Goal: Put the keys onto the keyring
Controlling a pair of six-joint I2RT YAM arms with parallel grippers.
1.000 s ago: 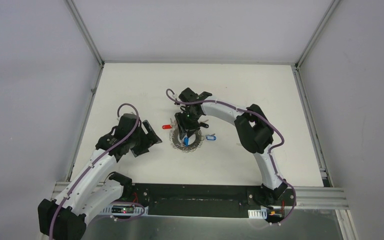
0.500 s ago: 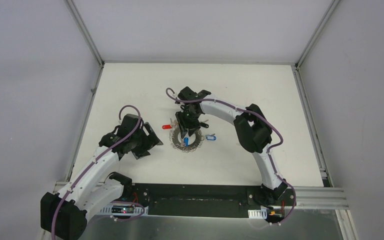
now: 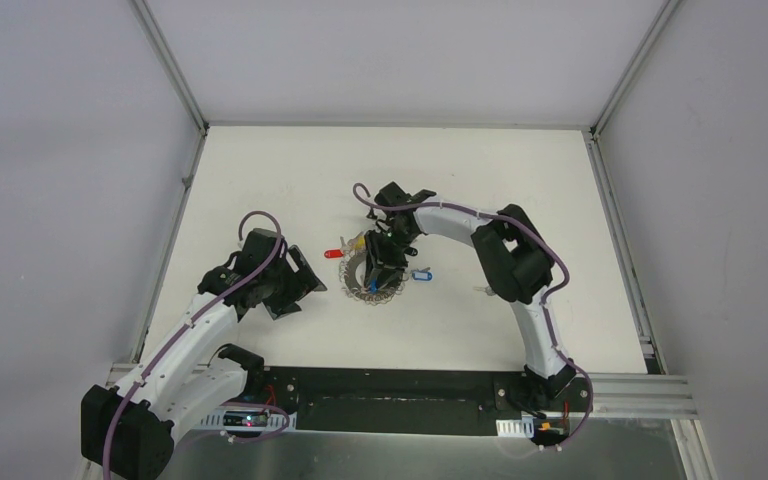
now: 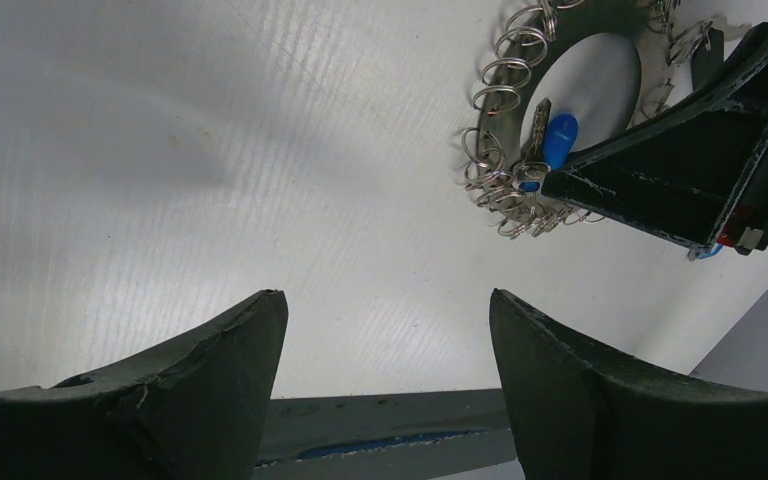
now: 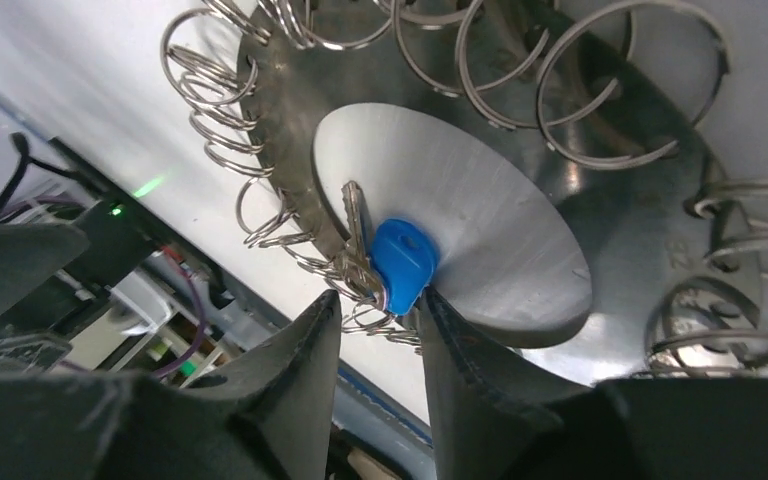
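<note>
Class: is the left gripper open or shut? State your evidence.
Open. In its wrist view the left gripper has its fingers far apart, with only bare table between them; it holds nothing.

The white desk (image 3: 260, 170) is taken in whole from high above and behind its near edge. The left wrist view is set low, looking across it; the right is held close over the flat grey wire-looped metal ring (image 5: 625, 215) — shared by all three views.

Bright, even light, soft shadows (sheen on keyring (image 5: 640, 200)).
</note>
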